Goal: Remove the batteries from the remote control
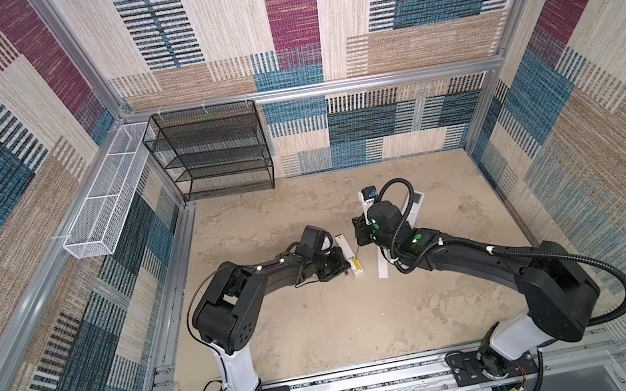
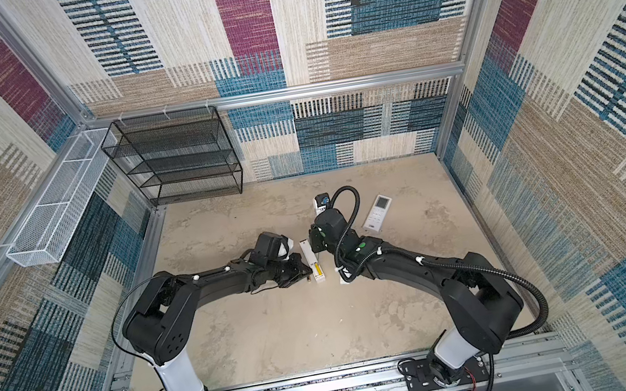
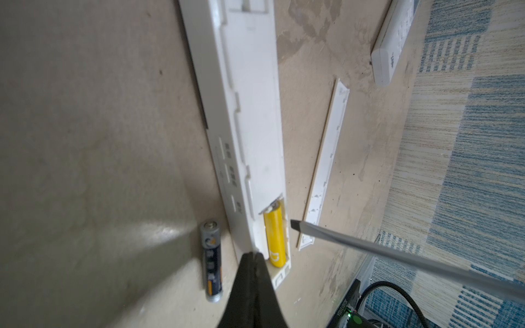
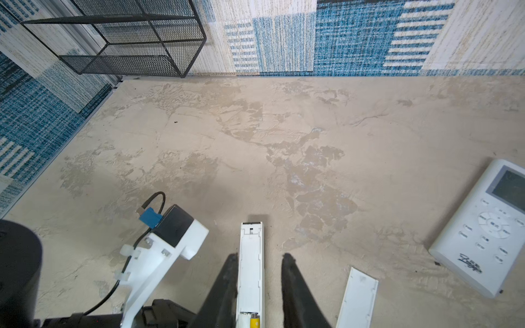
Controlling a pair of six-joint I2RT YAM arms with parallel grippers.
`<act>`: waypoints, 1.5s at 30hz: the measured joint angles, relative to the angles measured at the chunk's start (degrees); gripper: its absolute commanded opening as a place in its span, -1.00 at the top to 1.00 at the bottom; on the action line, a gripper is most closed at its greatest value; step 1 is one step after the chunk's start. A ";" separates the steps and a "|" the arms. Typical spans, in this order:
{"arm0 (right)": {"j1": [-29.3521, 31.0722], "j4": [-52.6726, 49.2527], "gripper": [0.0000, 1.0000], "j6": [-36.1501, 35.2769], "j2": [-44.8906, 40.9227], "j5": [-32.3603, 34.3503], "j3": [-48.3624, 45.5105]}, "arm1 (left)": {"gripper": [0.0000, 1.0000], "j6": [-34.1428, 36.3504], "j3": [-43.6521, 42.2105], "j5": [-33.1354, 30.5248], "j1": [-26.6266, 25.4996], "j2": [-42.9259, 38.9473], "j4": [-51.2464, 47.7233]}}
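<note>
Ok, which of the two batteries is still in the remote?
The yellow battery, lying in the open compartment of the slim white remote. The dark battery lies loose beside it.

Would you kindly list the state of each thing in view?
Slim remote: back up, compartment open.
Cover: off, lying beside it.
Yellow battery: seated in compartment.
Dark battery: out, beside the remote.
Left gripper: shut.
Right gripper: holding screwdriver.
Screen remote: face up.

seated battery (image 3: pixel 274 235) in remote (image 3: pixel 252 99), loose battery (image 3: pixel 211 261) left of it, cover (image 3: pixel 329 164) right
</note>
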 measured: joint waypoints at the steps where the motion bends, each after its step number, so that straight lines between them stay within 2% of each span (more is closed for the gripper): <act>1: 0.00 0.04 1.00 -0.02 0.11 -0.02 0.02 | 0.96 0.00 0.00 0.02 0.00 0.02 0.00; 29: 2.27 1.81 1.00 -8.74 2.84 -0.50 0.83 | 0.90 -3.15 0.70 0.00 -0.26 0.42 0.24; 38: 2.01 6.12 1.00 -7.82 2.82 -0.94 -1.27 | 0.91 -4.90 -0.39 -0.09 -0.59 0.42 2.23; 45: 0.17 7.56 1.00 -4.35 1.90 -2.58 -2.82 | 0.93 -5.51 -0.96 0.02 -0.61 0.44 3.41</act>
